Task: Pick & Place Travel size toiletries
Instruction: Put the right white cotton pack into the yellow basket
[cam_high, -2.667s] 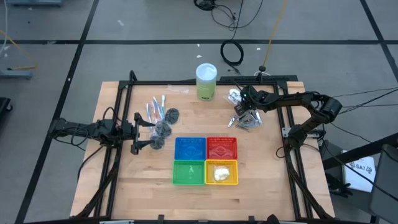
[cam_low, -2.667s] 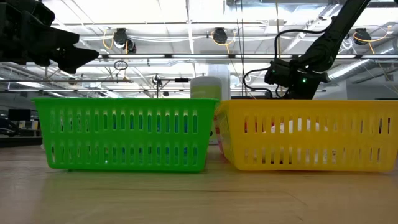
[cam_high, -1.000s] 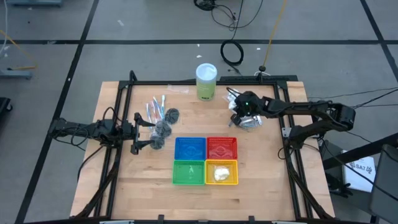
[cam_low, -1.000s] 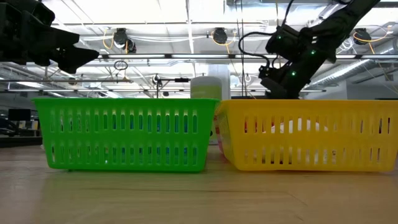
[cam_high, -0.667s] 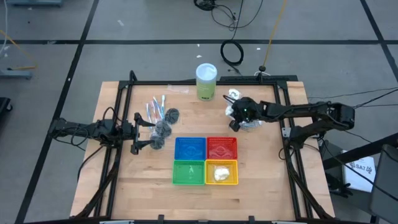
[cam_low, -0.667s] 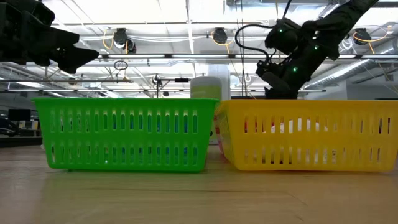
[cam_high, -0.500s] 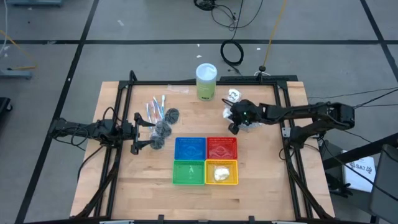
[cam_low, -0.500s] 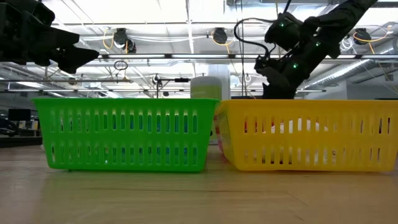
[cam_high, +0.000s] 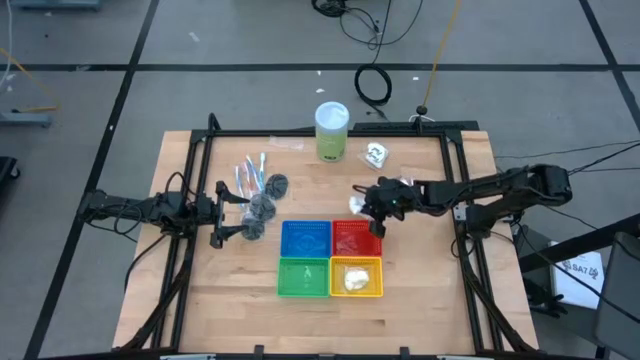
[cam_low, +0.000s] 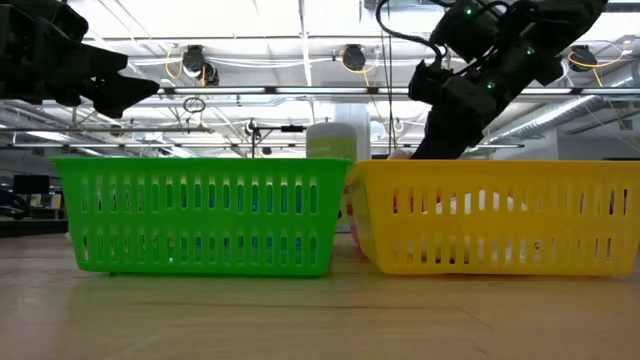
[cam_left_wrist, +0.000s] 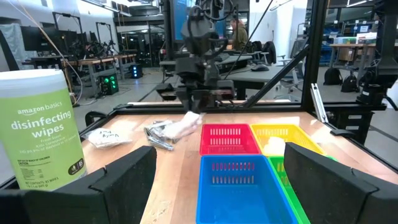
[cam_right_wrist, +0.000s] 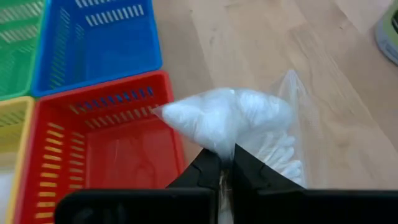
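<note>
The right claw (cam_high: 362, 205) is clamped on a white sachet (cam_right_wrist: 233, 121) just above the red basket's (cam_high: 356, 239) edge. The yellow basket (cam_high: 356, 277) holds white sachets. The left claw (cam_high: 231, 211) waits wide open, empty.

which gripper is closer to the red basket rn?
Right. The right gripper, shut on a white sachet, hovers at the red basket's far rim. The left gripper waits open beyond the blue basket.
</note>
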